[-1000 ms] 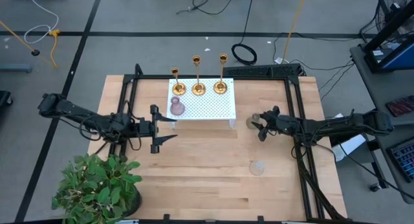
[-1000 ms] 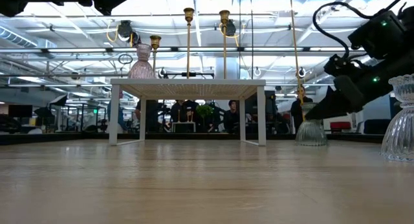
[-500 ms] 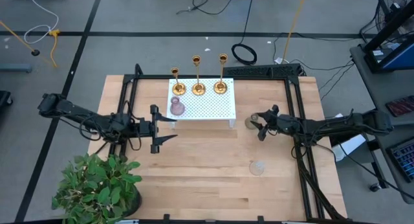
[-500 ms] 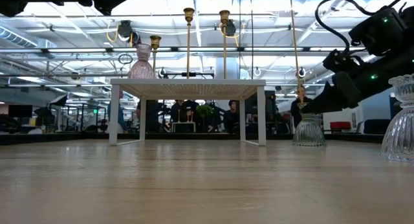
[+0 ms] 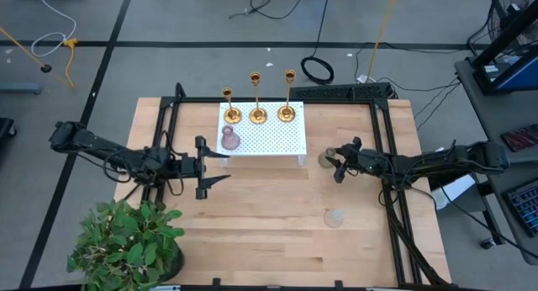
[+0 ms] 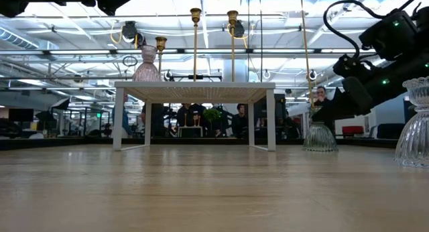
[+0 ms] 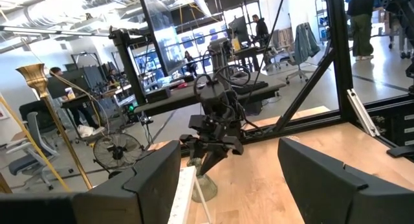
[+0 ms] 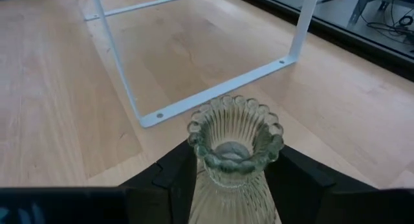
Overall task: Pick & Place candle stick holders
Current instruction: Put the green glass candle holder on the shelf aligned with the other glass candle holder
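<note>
Three gold holders [image 5: 257,113] stand on their round bases along the far edge of a white perforated stand [image 5: 273,140]. A pink glass holder [image 5: 229,141] stands at the stand's left end. A greenish glass holder [image 5: 325,160] stands on the table right of the stand, and my right gripper [image 5: 334,162] is closing on it. It also shows in the right wrist view [image 8: 234,143] and the low view [image 6: 319,136]. A clear glass holder [image 5: 334,217] stands nearer the front. My left gripper [image 5: 215,167] is open and empty, near the stand's front left corner. My right gripper has the greenish holder between its two fingers [image 8: 176,180], one on each side of the ribbed body below the scalloped rim [image 8: 206,185]. The fingers slant down from the table's right side. The holder stands upright with its base [image 6: 319,146] on the table.
A potted plant [image 5: 130,240] stands at the table's near left corner. A black frame [image 5: 382,140] runs around the table's sides and back. The stand's thin white legs [image 8: 129,88] rise just beyond the greenish holder. People show in the room behind.
My right gripper has moved a little toward the table's left edge. The greenish holder has slid with it a short way toward the stand, still upright on the table.
</note>
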Robot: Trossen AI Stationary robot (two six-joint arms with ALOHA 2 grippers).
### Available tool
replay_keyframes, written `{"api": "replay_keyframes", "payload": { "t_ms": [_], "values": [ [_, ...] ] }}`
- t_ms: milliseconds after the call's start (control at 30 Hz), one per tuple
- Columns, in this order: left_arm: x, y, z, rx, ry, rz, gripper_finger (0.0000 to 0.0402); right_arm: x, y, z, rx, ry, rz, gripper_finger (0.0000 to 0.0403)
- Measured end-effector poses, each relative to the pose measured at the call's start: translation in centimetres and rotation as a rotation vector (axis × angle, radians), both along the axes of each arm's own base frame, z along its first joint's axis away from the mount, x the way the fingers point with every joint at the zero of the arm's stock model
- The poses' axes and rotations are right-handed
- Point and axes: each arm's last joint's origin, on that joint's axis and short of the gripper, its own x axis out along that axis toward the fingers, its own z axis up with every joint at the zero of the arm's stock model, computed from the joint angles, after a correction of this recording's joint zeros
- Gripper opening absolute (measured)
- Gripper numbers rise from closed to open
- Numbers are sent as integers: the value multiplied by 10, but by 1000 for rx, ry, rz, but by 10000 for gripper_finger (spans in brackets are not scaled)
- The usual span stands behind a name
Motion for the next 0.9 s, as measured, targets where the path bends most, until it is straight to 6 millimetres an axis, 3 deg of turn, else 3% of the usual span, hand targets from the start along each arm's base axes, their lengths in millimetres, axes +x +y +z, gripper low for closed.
{"api": "replay_keyframes", "payload": {
  "t_ms": [267,600,900],
  "values": [
    [0,0,0,0,0,0,266,1,0,-1,2,1,-2,137],
    [0,0,0,-1,0,0,266,1,0,1,-20,-7,4,137],
    [0,0,0,-4,0,-1,266,3,-4,16,-152,-19,-70,137]
  ]
}}
